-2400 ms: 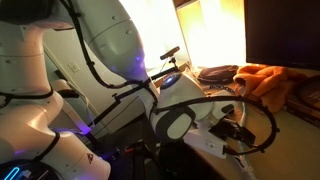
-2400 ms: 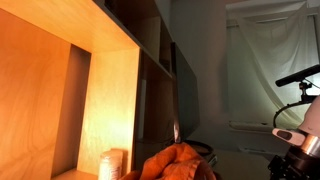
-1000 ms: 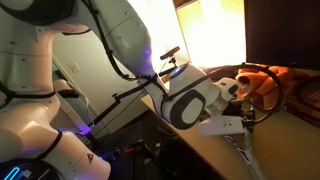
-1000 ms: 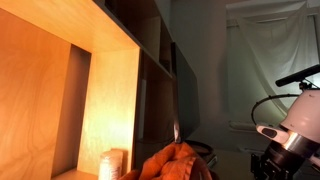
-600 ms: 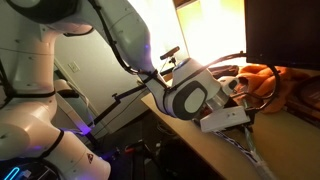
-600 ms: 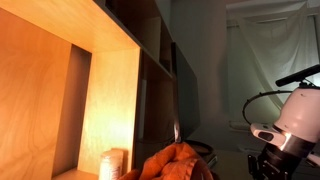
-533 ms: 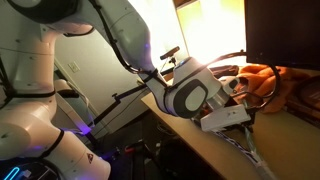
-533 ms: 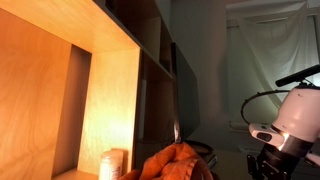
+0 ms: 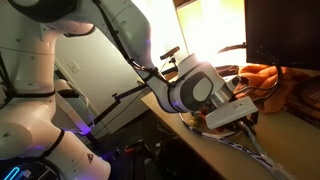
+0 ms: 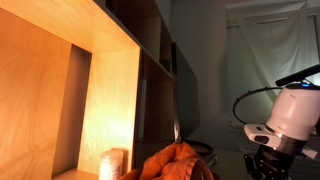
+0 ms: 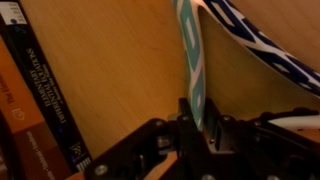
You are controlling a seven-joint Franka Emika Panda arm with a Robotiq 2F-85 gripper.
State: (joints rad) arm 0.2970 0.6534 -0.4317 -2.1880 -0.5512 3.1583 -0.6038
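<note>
Down at the wooden surface (image 11: 110,70), the wrist view has the close-up. The hand (image 11: 197,128) sits low in that picture, jaws drawn in narrow and pinching a teal-and-white strip (image 11: 190,70). The strip stands up edge-on from between the dark fingers (image 11: 213,130) and runs away across the wood toward the top of the picture.

Just beside it, on the upper right, a blue-and-white zigzag band (image 11: 262,48) curves across the wood. The two come together near the top edge, though whether they are one piece cannot be told. Along the left side of that view stands a row of books (image 11: 40,100), spines facing the camera and well apart from the strip.

In both exterior views the white arm (image 9: 190,90) leans in over the surface, wrist bent low. Patterned fabric (image 9: 232,143) lies along the near edge of the surface right under the wrist.

Behind the arm, an orange cloth (image 9: 268,80) lies heaped on the surface. It shows again in an exterior view (image 10: 175,162), bunched up at the foot of a lit wooden shelf unit (image 10: 90,80).
</note>
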